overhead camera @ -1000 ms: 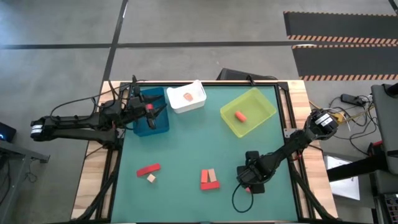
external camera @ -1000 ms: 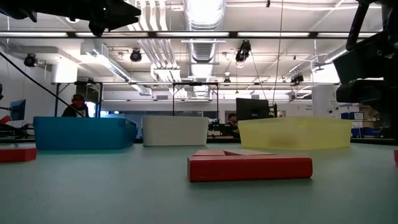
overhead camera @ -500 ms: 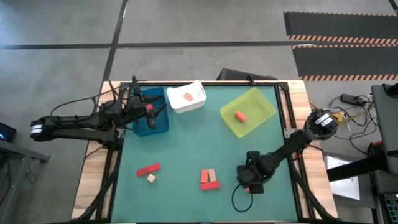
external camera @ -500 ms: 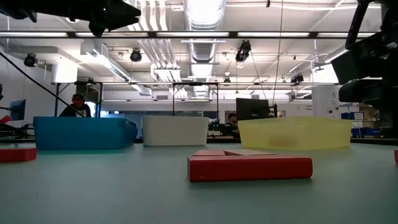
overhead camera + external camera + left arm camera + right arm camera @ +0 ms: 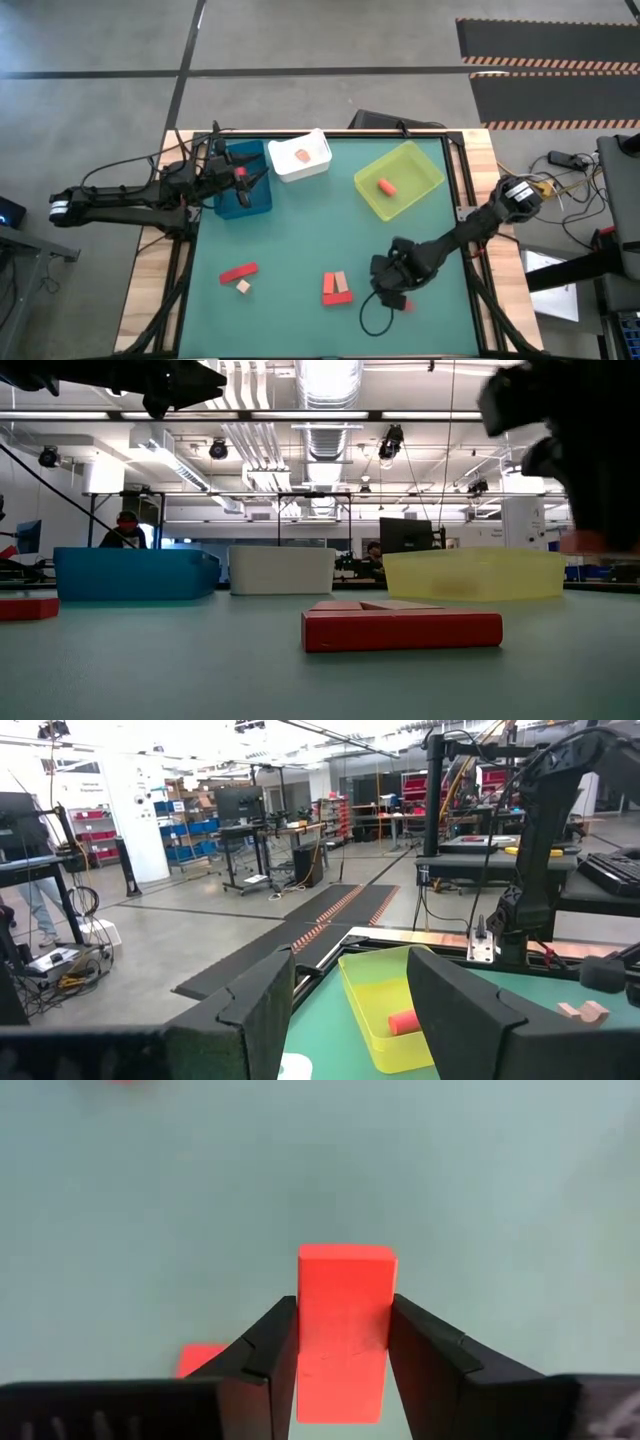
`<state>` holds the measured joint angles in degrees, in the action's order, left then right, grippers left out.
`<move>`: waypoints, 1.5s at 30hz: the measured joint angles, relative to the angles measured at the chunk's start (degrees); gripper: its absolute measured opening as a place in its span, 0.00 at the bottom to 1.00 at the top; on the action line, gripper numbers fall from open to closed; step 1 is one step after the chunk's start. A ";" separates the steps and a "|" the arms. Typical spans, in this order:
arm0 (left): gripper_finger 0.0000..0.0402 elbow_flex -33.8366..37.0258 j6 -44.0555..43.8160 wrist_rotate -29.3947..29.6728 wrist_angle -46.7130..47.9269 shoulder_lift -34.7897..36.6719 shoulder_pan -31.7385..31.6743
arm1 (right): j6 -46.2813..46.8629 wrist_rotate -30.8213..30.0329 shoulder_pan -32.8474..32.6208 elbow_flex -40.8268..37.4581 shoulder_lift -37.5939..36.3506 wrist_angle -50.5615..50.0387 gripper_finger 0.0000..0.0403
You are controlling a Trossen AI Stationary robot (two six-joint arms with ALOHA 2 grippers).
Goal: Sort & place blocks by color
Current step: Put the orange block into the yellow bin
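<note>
Right gripper (image 5: 340,1365) has swung in toward the red-and-tan block cluster (image 5: 337,289), jaws clenched on a red block (image 5: 342,1330), long axis pointing out past them. Left gripper (image 5: 345,1010) hovers released over the blue bin (image 5: 243,200).

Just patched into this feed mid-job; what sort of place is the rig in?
Most likely an industrial lab or workshop: exposed ceiling ducts, hazard-striped floor mats, and shelves of blue storage bins beyond the green table.
</note>
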<state>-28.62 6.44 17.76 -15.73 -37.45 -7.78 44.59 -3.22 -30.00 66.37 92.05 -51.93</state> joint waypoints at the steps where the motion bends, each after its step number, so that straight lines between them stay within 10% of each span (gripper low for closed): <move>1: 0.45 0.00 0.00 0.00 0.00 0.00 -0.01 | 0.77 -0.22 0.58 0.98 0.00 -0.57 0.30; 24: 0.45 0.00 -0.09 -0.04 0.42 0.00 0.01 | 5.53 -2.30 24.03 21.43 0.00 -15.85 0.31; 45: 0.45 0.00 -0.17 -0.22 1.29 0.11 0.01 | -11.50 3.67 50.17 21.86 0.00 -20.84 0.31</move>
<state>-28.62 6.26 17.54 -14.43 -37.34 -7.77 33.08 0.45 20.17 88.23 92.05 -72.77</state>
